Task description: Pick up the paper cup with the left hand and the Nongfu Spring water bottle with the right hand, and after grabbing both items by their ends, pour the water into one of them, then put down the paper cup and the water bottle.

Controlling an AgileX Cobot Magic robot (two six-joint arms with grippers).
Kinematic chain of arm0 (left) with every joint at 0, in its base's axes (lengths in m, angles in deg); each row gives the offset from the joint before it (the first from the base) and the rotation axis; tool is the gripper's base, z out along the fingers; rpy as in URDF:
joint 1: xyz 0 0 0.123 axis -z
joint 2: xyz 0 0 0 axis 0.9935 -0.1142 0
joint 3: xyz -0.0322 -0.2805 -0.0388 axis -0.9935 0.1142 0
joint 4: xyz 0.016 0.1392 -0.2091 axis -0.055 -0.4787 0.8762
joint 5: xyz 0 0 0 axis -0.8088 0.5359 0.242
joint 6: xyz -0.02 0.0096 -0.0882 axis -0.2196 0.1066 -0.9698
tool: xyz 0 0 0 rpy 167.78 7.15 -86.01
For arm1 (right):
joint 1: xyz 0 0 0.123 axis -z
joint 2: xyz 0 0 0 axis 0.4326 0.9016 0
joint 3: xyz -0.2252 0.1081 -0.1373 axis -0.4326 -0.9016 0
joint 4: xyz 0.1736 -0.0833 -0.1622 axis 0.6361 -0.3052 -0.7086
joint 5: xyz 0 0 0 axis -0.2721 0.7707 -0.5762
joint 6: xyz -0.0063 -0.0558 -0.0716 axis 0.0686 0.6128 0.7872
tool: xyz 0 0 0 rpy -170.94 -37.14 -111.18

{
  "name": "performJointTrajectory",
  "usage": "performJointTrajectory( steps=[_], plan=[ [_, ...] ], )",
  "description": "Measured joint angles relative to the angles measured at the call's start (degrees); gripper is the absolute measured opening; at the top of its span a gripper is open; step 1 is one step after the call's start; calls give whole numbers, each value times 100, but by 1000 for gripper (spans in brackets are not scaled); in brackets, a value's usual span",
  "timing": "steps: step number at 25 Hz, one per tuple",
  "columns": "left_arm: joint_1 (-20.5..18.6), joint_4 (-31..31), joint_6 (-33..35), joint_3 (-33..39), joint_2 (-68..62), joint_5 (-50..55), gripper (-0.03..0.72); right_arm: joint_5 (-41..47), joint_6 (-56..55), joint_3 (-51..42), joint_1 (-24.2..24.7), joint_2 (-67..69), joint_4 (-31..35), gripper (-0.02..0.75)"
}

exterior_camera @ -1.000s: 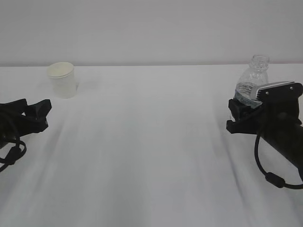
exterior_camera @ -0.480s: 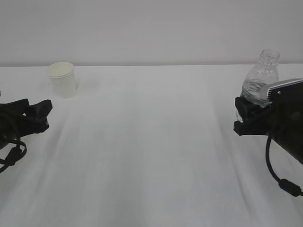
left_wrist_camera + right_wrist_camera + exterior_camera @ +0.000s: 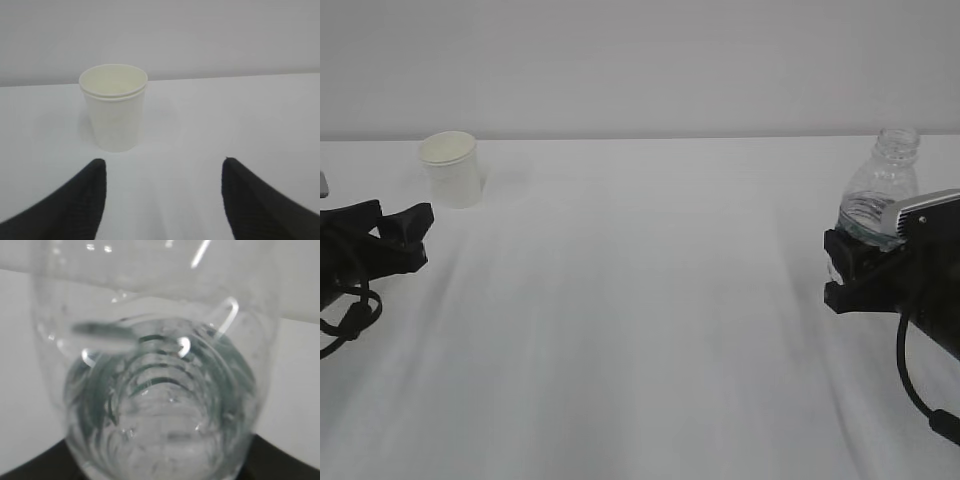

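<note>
White paper cup (image 3: 451, 168): upright on the tabletop (image 3: 640, 320), beyond left tool (image 3: 162, 172)
Left tool: jaws apart, empty
Clear ribbed plastic bottle (image 3: 880, 195): gripped upright by right tool (image 3: 848, 262), far right of cup

a white table (image 3: 640, 330) fills most of the exterior view, its surface smooth and matte, crossed by faint soft grey streaks of shadow that run from front to back. its far edge meets a plain pale grey wall (image 3: 640, 60) in a straight horizontal line. the wall is bare and evenly lit. the light is diffuse and dim, casting only weak, blurred shadows on the tabletop.
</note>
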Motion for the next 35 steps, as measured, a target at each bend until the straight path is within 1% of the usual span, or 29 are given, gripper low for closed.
performJointTrajectory(
  steps=[3, 4, 7, 15, 22, 27, 31, 35],
  plan=[
    [0, 14, 74, -224, -275, 0, 627, 0, -10, 0, 0, -8, -115, 365],
    [0, 23, 79, -283, -380, 0, 654, 0, -10, 0, 0, -13, -140, 365],
    [0, 60, 102, -470, -688, 0, 683, 0, -20, 0, 0, -26, -163, 365],
    [0, 116, 105, -1038, -1373, 0, 690, 0, -20, 0, 0, -35, -186, 365],
    [0, 279, 118, -1839, -1906, 0, 690, 0, -20, 0, 0, -35, -211, 365],
    [0, 469, 118, -2216, -2224, 0, 690, 0, -30, 0, 0, -35, -211, 365],
    [-101, 491, 118, -2478, -2455, 0, 690, 0, -30, 0, 0, -35, -211, 365],
    [-258, 329, 118, -2862, -2789, 0, 690, 0, -30, 0, 0, -35, -211, 365]
  ],
)
